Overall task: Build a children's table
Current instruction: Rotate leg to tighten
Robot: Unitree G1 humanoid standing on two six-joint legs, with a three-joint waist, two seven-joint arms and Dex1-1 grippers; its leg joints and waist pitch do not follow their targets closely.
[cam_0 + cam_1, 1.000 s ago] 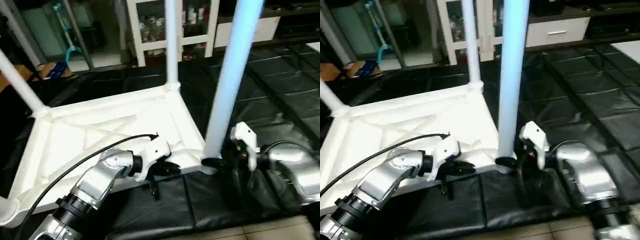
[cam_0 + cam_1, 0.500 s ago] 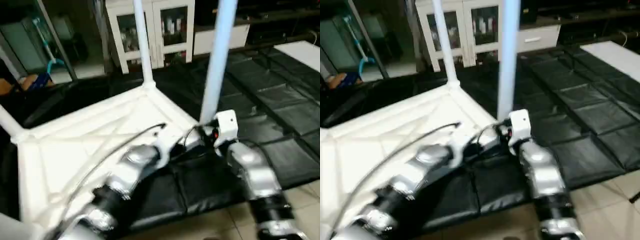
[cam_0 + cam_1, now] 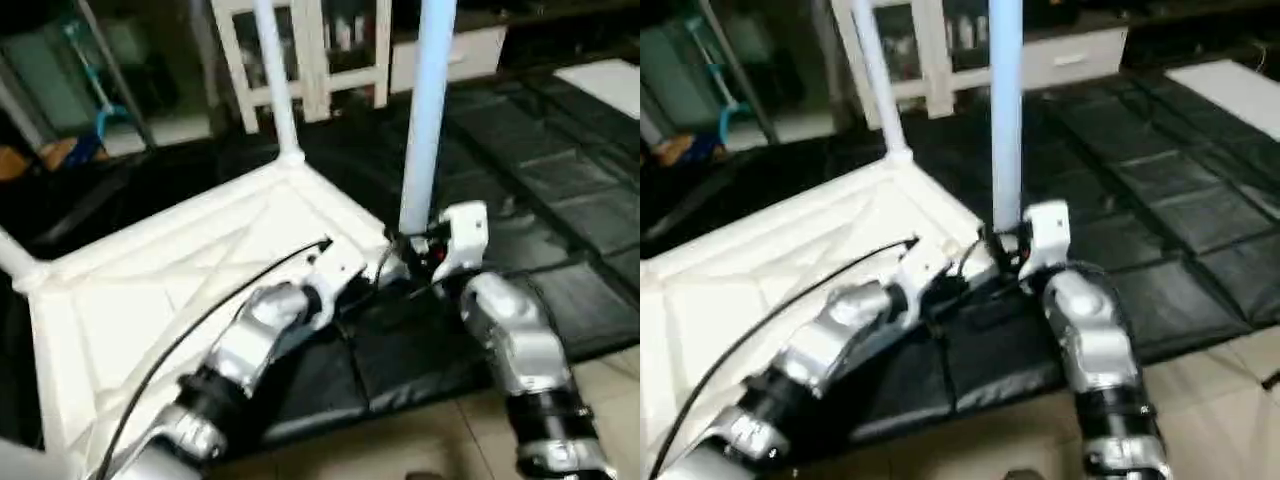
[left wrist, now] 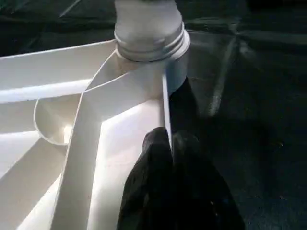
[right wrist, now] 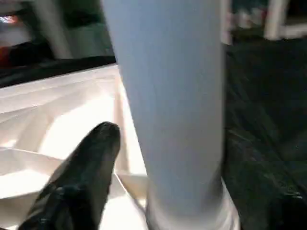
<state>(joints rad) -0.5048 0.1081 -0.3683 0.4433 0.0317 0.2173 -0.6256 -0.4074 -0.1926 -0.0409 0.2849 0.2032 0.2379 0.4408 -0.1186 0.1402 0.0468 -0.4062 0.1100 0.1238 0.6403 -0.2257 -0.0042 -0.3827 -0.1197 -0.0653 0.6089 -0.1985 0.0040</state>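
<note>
Nearest you, your left pincer (image 4: 168,158) is pressed together on the thin rim of the upturned tabletop (image 3: 180,290), which lies ribs-up on the black floor mat (image 3: 560,200), just beside the near corner socket (image 4: 149,43). Your right pincer (image 3: 415,250) stands at the foot of the leg (image 3: 425,110) in that socket — its black finger (image 5: 81,177) beside the tube; whether it grips, I cannot tell. That leg rises straight up, long axis vertical, and the right arm is the nearer — farther off, another leg (image 3: 275,80) stands in the far corner.

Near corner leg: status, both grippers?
Left gripper shut on the tabletop rim beside the socket. Right gripper around the near leg, grip unclear. Leg upright in its socket. Nothing in the way.
</note>
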